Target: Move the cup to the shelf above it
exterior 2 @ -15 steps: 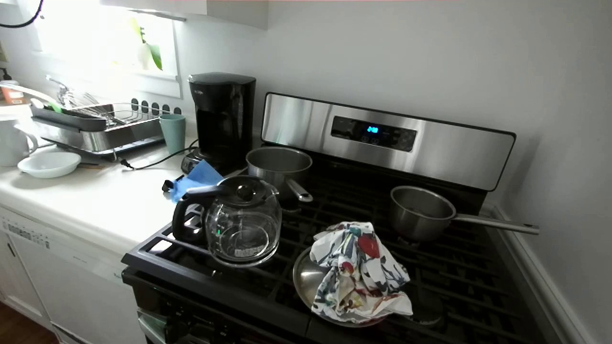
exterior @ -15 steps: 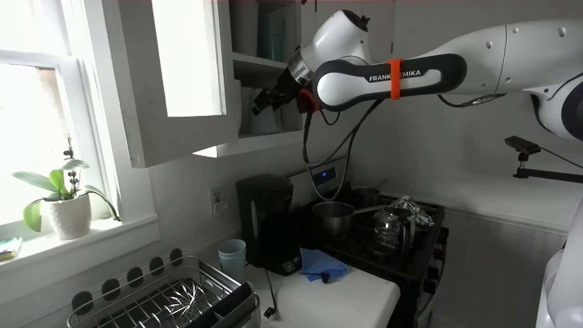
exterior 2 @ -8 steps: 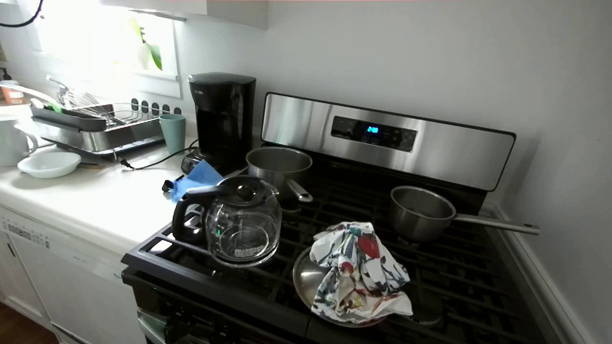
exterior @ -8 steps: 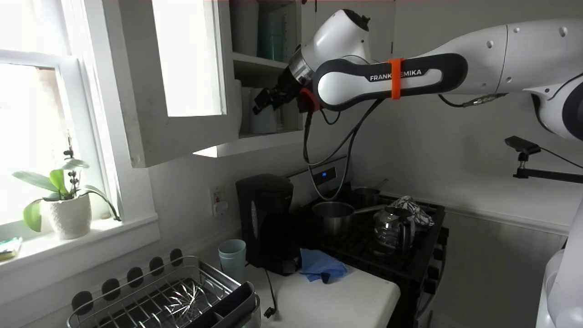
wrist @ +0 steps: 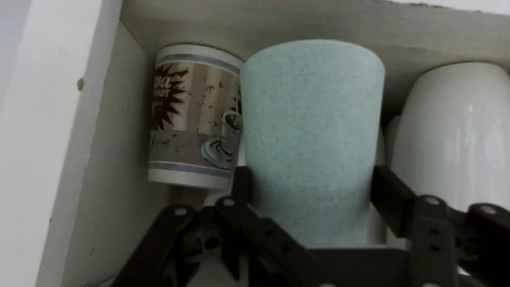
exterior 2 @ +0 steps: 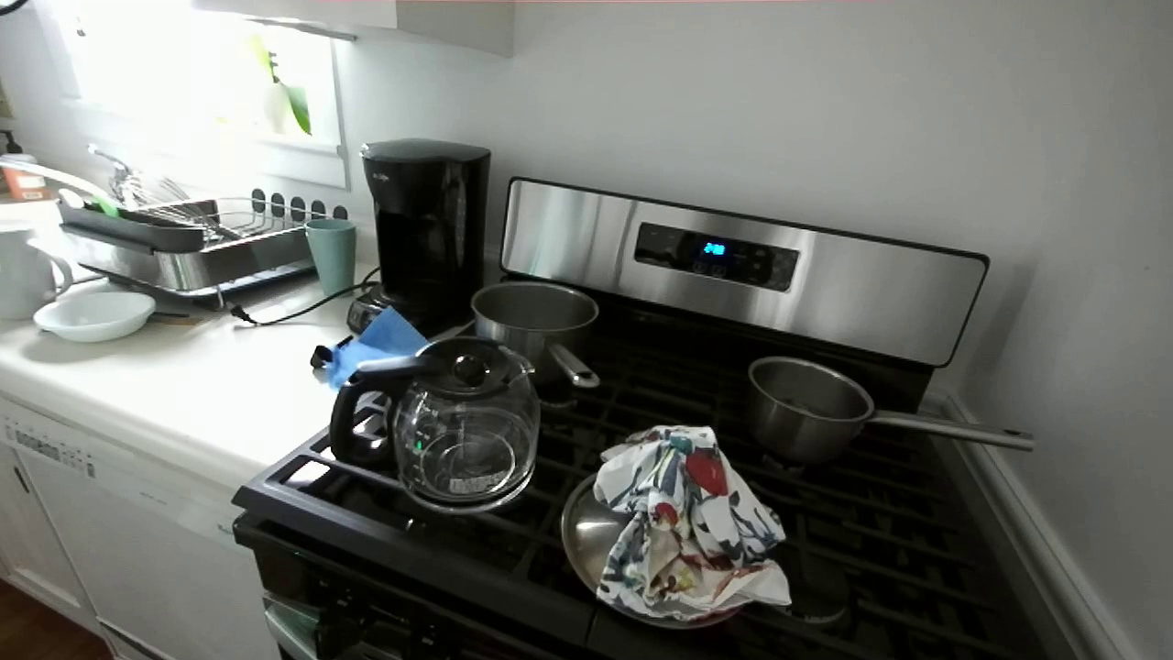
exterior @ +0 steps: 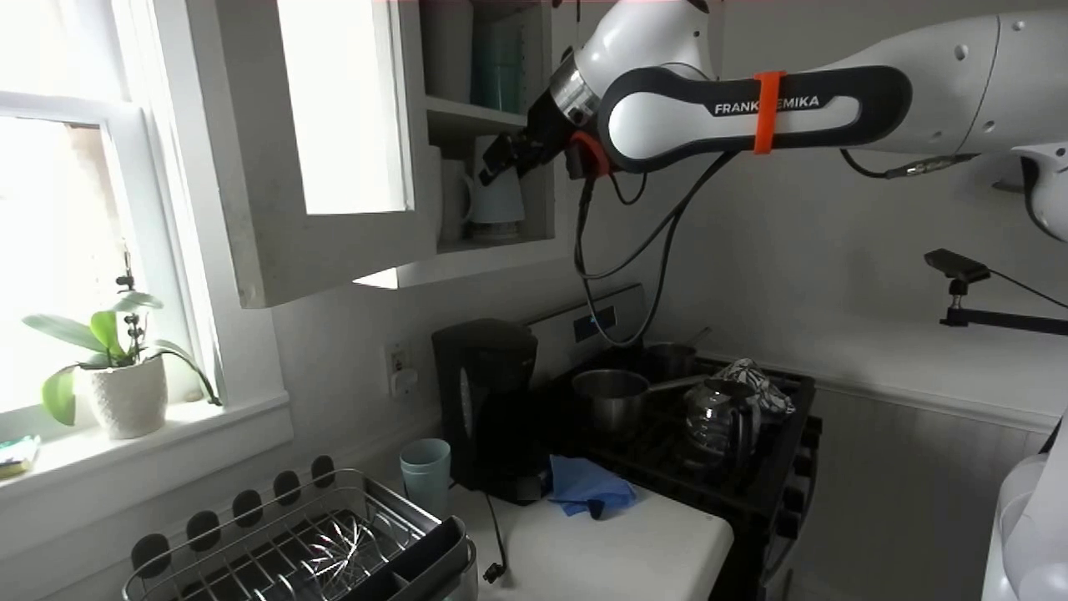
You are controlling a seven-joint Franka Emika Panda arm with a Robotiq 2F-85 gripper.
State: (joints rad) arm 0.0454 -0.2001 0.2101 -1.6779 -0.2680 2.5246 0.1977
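The pale blue-green speckled cup [wrist: 312,119] fills the middle of the wrist view. My gripper [wrist: 310,185] is shut on it, a finger pressed on each side. In an exterior view the gripper [exterior: 498,163] hides the cup's upper part, and the cup [exterior: 499,199] looks lifted a little off the lower board [exterior: 501,253] of the white cabinet, inside the lower compartment. Its wider end is down in that view. The shelf [exterior: 476,110], the higher white board, is just above the cup and gripper. The other exterior view shows neither cup nor gripper.
A patterned mug [wrist: 191,115] and a white mug [wrist: 458,135] flank the cup. Tall cups [exterior: 499,71] stand on the higher shelf. The open cabinet door [exterior: 334,250] stands to the left in an exterior view. A coffee maker [exterior: 484,401] is below.
In an exterior view the arm and gripper have moved up and slightly right. The cup has risen with them, and a mug behind it now shows more.
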